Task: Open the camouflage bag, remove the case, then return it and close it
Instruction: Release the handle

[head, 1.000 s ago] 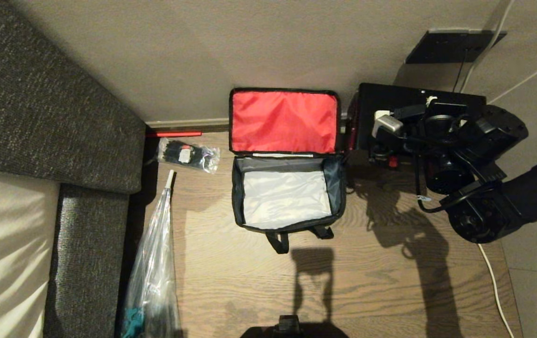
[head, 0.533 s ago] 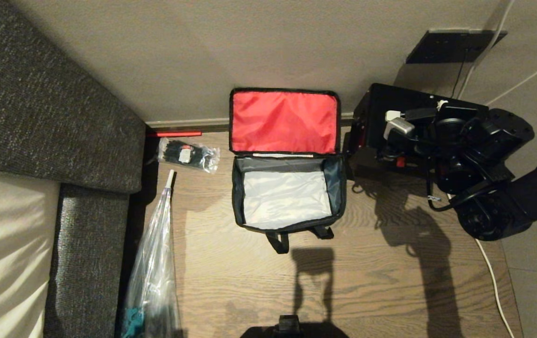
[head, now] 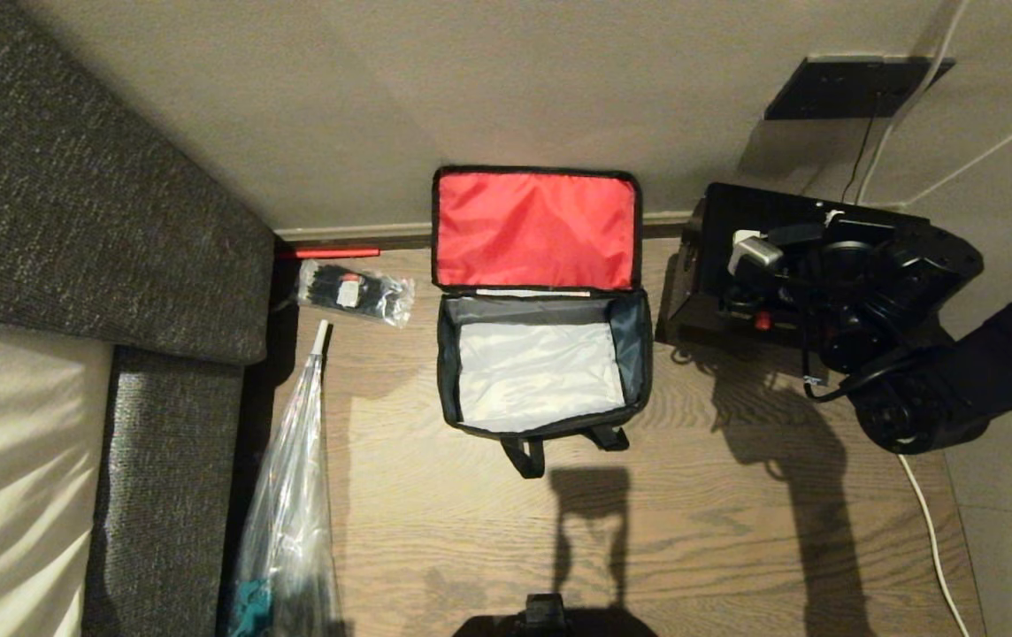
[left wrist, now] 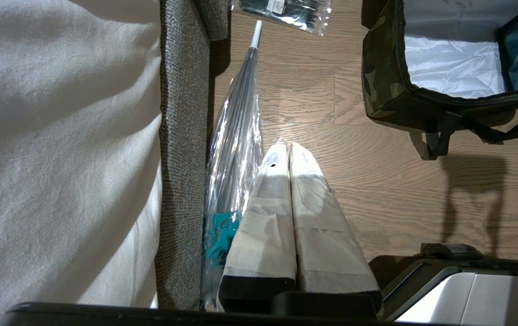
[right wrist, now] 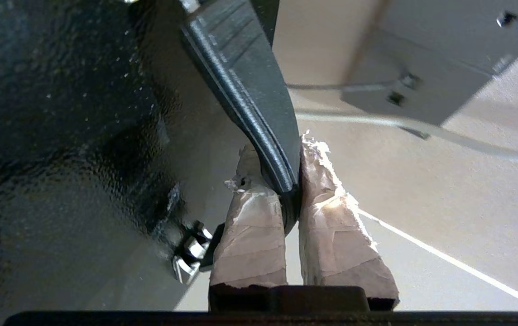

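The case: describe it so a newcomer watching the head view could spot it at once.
Start from the open camouflage bag with the bright red lid lining at the wall. To its right, the right gripper holds the rigid black speckled case by its handle. Unlike the bag, it is hard and boxy, with a small red latch.

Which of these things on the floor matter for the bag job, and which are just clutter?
Job: camouflage bag, open and empty; case, held by its handle in the right pincer, right of the bag.

Clutter: umbrella, packet of cable ties, sofa, white cable.
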Controlling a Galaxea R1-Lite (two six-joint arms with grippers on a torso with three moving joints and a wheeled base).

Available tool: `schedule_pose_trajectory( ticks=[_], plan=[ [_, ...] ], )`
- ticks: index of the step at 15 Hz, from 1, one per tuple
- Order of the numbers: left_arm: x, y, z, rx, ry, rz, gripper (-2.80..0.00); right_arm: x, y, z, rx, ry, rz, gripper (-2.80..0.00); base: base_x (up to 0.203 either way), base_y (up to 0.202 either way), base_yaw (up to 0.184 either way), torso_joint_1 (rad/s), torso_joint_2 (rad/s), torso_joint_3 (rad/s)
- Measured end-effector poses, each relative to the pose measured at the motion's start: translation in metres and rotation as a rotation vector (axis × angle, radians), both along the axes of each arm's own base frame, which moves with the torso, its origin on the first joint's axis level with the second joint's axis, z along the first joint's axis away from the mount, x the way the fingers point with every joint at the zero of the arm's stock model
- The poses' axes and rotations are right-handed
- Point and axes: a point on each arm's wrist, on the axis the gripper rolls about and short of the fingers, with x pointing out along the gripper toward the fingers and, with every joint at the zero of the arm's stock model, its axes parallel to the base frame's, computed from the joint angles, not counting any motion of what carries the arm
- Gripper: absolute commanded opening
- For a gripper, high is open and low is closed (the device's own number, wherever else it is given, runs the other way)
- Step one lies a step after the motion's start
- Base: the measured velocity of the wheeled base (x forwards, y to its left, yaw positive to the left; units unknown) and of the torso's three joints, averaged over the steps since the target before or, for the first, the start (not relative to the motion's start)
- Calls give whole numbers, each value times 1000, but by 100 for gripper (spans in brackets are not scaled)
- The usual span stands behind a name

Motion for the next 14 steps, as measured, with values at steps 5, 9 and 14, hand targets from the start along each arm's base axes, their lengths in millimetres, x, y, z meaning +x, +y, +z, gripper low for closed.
schedule_pose_trajectory(
  ticks=[5, 9, 14],
  plan=[
    [0, 0, 0, 0, 0, 0, -280, 15, 1, -24, 56, 29, 21, -280, 0, 0, 0, 0, 0, 0],
    [0, 0, 0, 0, 0, 0, -280, 31, 4, -41, 79, 40, 24, -280, 0, 0, 0, 0, 0, 0],
    [0, 0, 0, 0, 0, 0, -280, 46, 4, -64, 114, 56, 34, -280, 0, 0, 0, 0, 0, 0]
  ],
)
